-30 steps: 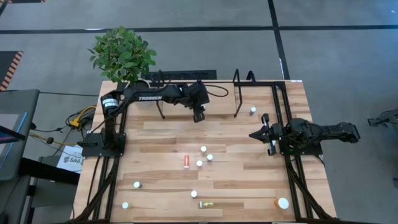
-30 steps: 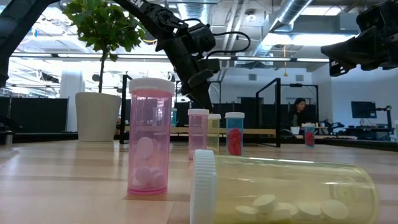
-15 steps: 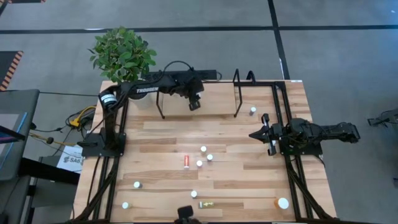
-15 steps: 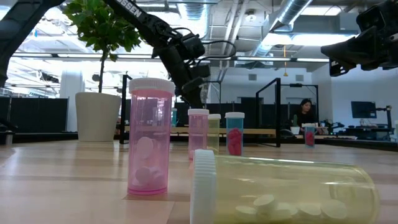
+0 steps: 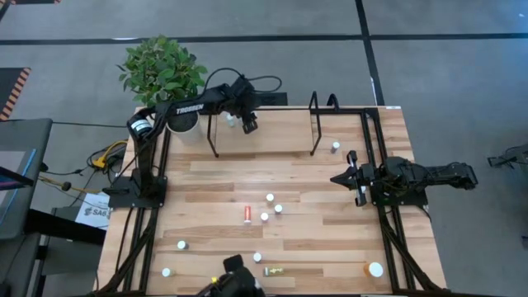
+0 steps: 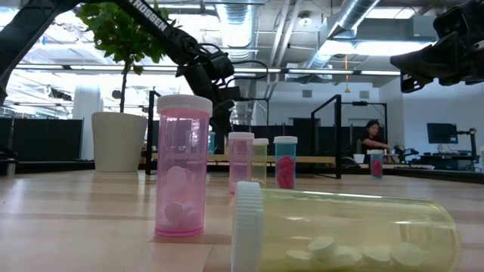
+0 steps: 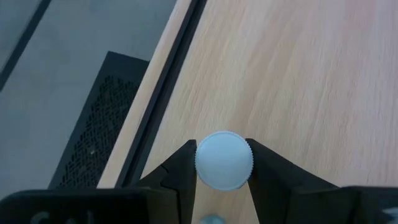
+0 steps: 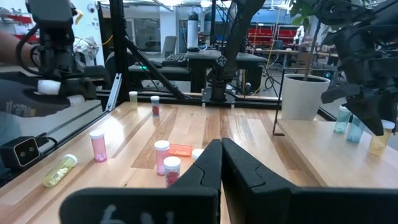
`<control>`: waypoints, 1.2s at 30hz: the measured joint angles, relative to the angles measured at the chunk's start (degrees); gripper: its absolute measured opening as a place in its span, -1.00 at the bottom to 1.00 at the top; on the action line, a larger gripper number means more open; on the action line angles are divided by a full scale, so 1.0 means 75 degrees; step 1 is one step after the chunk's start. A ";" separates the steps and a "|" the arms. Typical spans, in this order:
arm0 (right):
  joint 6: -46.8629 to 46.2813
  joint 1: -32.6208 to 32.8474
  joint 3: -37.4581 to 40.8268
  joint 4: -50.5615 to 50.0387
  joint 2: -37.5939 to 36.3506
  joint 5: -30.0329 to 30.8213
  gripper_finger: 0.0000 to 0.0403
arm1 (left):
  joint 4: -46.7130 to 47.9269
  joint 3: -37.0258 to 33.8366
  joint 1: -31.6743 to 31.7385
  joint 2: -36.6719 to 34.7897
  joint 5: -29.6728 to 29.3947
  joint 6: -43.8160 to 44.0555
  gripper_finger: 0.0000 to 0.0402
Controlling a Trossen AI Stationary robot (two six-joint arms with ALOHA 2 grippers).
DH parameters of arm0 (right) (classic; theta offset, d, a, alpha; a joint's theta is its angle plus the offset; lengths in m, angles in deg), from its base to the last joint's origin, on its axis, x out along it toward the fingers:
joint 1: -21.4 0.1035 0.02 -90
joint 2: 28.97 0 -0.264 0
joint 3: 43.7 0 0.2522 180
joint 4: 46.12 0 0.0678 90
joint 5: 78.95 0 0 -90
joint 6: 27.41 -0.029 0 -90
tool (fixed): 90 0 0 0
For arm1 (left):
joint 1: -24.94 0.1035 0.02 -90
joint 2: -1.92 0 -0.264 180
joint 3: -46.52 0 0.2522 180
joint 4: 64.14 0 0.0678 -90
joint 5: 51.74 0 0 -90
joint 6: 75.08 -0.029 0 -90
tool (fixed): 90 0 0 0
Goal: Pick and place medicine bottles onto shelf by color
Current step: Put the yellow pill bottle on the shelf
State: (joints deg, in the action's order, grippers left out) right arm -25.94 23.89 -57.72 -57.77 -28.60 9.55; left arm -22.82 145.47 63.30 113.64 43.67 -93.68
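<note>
since a second ago the left gripper (image 5: 248, 124) has swung from over the middle of the shelf (image 5: 272, 132) to its end near the table's far left corner, beside the potted plant (image 5: 162, 70), and a dark object (image 5: 235, 278) has come in at the table's near edge. its two fingers (image 7: 180, 171) pinch a medicine bottle (image 7: 224, 160) by the white cap, held just inside the shelf's far edge. on the shelf below it stand a few bottles (image 8: 356, 127), seen past the right arm's wrist; whether the held one touches the board cannot be told. the right gripper (image 5: 350, 177) hangs above the table's right edge with its fingers pressed together on nothing. more bottles are scattered on the table (image 5: 330, 223): a cluster of white caps (image 5: 270, 198) around a lying red one (image 5: 247, 214) near the middle, one (image 5: 336, 147) by the shelf's right end, a lying yellow one (image 5: 274, 271) and others along the near edge, and a larger orange one (image 5: 374, 269) at the near right corner.
</note>
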 joint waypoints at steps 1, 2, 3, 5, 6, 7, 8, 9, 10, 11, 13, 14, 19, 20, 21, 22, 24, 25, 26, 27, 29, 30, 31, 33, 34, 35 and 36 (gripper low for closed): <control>0.0000 0.0000 -0.0001 0.0000 0.0000 0.0000 -0.87 | 0.0000 0.0000 0.0009 0.0000 0.0010 0.0042 -0.48; 0.0000 -0.0001 0.0000 0.0000 0.0000 0.0000 -0.87 | 0.0000 0.0000 0.0018 -0.0002 0.0015 0.0074 -0.48; 0.0000 0.0002 -0.0003 0.0000 0.0000 0.0000 -0.87 | 0.0000 0.0000 0.0018 -0.0003 0.0020 0.0088 -0.48; 0.0000 -0.0001 0.0000 0.0000 0.0000 0.0000 -0.87 | 0.0003 0.0000 0.0018 -0.0001 0.0017 0.0115 -0.48; 0.0000 0.0001 -0.0003 0.0000 0.0000 0.0000 -0.87 | 0.0000 0.0000 0.0016 -0.0003 0.0017 0.0173 -0.48; 0.0000 0.0001 -0.0002 0.0000 0.0000 0.0000 -0.87 | 0.0000 0.0000 0.0016 -0.0003 0.0007 0.0232 -0.48; 0.0000 0.0000 -0.0001 0.0000 0.0000 0.0000 -0.87 | 0.0003 0.0000 0.0016 -0.0003 -0.0020 0.0267 -0.48; 0.0000 -0.0001 0.0000 0.0000 0.0000 0.0000 -0.87 | 0.0003 0.0000 0.0016 -0.0003 -0.0060 0.0296 -0.48; 0.0000 0.0000 0.0000 0.0000 0.0000 0.0000 -0.87 | 0.0006 0.0000 0.0016 -0.0003 -0.0117 0.0301 -0.48; 0.0000 0.0002 0.0000 0.0000 0.0000 0.0000 -0.87 | 0.0006 0.0000 0.0016 -0.0003 -0.0152 0.0309 -0.48; 0.0000 -0.0001 -0.0003 0.0000 0.0000 0.0000 -0.87 | 0.0005 0.0000 0.0018 -0.0003 -0.0206 0.0382 -0.48; 0.0000 0.0001 -0.0002 0.0000 0.0000 0.0000 -0.87 | 0.0006 0.0000 0.0020 -0.0003 -0.0217 0.0428 -0.48; 0.0000 0.0001 -0.0001 0.0000 -0.0001 0.0000 -0.87 | 0.0021 0.0000 0.0021 -0.0003 -0.0292 0.0497 -0.48; 0.0000 0.0000 0.0000 0.0000 0.0000 0.0000 -0.87 | 0.0042 0.0000 0.0021 -0.0003 -0.0291 0.0539 -0.47; 0.0000 0.0002 -0.0003 0.0000 -0.0003 0.0000 -0.87 | 0.0067 0.0000 0.0021 -0.0003 -0.0291 0.0572 -0.46; 0.0000 0.0001 -0.0001 0.0000 0.0000 0.0000 -0.87 | 0.0083 0.0000 0.0021 -0.0003 -0.0293 0.0582 -0.45; 0.0000 0.0000 -0.0003 0.0000 0.0000 0.0002 -0.87 | 0.0094 0.0000 0.0021 -0.0003 -0.0291 0.0584 -0.42; 0.0000 -0.0001 0.0000 0.0000 -0.0002 0.0000 -0.87 | 0.0110 0.0000 0.0021 -0.0003 -0.0291 0.0587 -0.41; 0.0000 0.0000 -0.0001 0.0001 0.0000 0.0000 -0.87 | 0.0126 0.0000 0.0021 -0.0003 -0.0291 0.0590 -0.39; 0.0000 0.0001 -0.0001 0.0000 -0.0001 0.0000 -0.87 | 0.0134 0.0000 0.0021 -0.0003 -0.0291 0.0593 -0.38; 0.0000 0.0002 -0.0003 0.0000 0.0000 0.0000 -0.87 | 0.0131 0.0000 0.0021 -0.0005 -0.0294 0.0601 -0.35; 0.0000 -0.0001 -0.0001 0.0000 -0.0002 0.0000 -0.87 | 0.0131 0.0002 0.0027 -0.0006 -0.0296 0.0626 -0.33; 0.0000 0.0002 -0.0001 0.0001 -0.0002 0.0000 -0.87 | 0.0131 0.0003 0.0031 -0.0006 -0.0297 0.0681 -0.32; 0.0000 0.0001 0.0000 0.0000 0.0000 0.0000 -0.87 | 0.0127 0.0001 0.0053 -0.0006 -0.0297 0.0813 -0.29; 0.0000 0.0000 0.0000 0.0002 -0.0002 0.0000 -0.87 | 0.0122 0.0003 0.0059 -0.0006 -0.0298 0.0842 -0.28; 0.0000 -0.0001 0.0000 0.0000 -0.0002 0.0000 -0.87 | 0.0119 0.0003 0.0059 -0.0006 -0.0300 0.0849 -0.27; 0.0000 0.0002 -0.0003 0.0000 0.0000 0.0000 -0.87 | 0.0110 0.0003 0.0059 -0.0006 -0.0300 0.0834 -0.26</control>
State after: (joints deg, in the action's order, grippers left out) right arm -25.94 23.90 -57.74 -57.77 -28.61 9.55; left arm -22.00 145.49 63.75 113.60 41.42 -87.43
